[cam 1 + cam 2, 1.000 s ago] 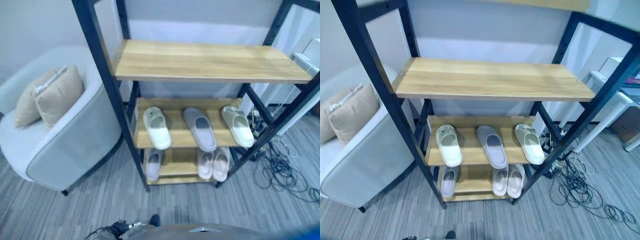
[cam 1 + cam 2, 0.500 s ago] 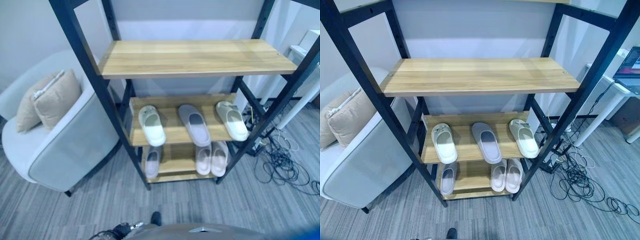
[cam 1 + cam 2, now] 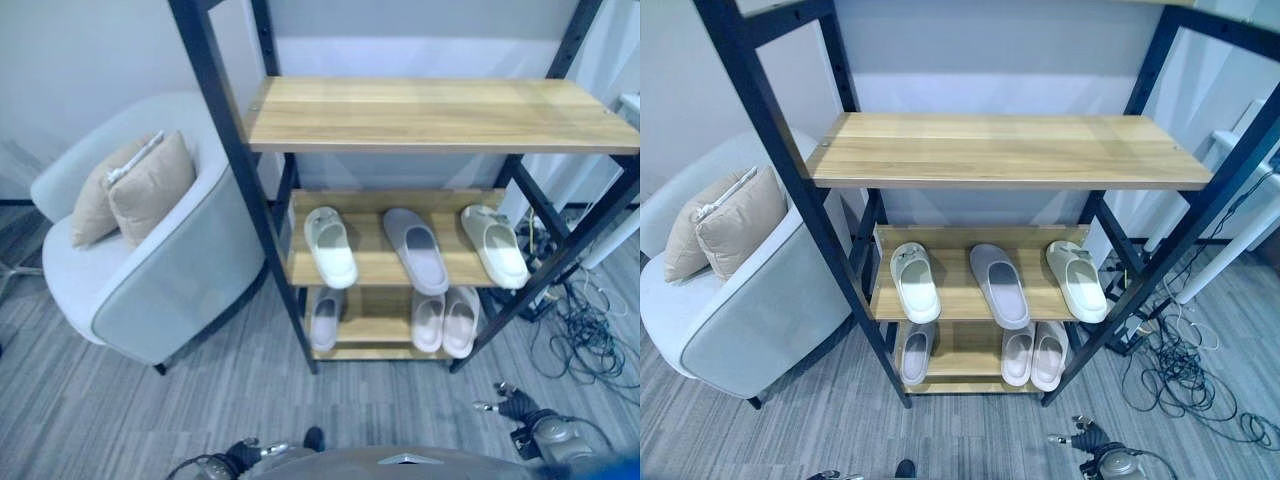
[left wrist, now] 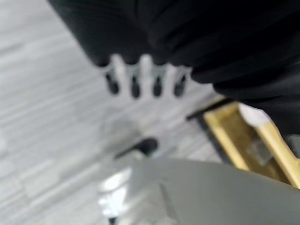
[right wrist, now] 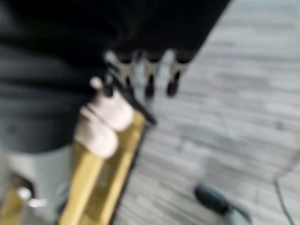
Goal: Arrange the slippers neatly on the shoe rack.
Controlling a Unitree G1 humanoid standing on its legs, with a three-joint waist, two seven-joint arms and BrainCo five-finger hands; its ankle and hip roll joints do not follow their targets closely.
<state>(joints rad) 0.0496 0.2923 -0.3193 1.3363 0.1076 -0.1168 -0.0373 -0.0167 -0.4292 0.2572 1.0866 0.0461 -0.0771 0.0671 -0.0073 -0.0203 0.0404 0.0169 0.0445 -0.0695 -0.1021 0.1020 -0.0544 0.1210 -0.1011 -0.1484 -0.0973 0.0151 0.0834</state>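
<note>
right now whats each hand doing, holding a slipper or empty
Left hand: open, fingers straight, empty, over the grey striped floor.
Right hand: open, fingers straight, empty, beside the wooden shoe rack.

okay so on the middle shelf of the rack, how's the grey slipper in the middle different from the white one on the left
The grey slipper is darker, a muted grey-lilac, while the white slipper is pale cream. The grey slipper looks somewhat longer, and its near end reaches closer to the shelf's front edge than the white slipper's does. The grey slipper lies slightly slanted; the white slipper lies nearly straight. Both rest sole down on the middle shelf with their openings facing the front, apart from each other.
</note>
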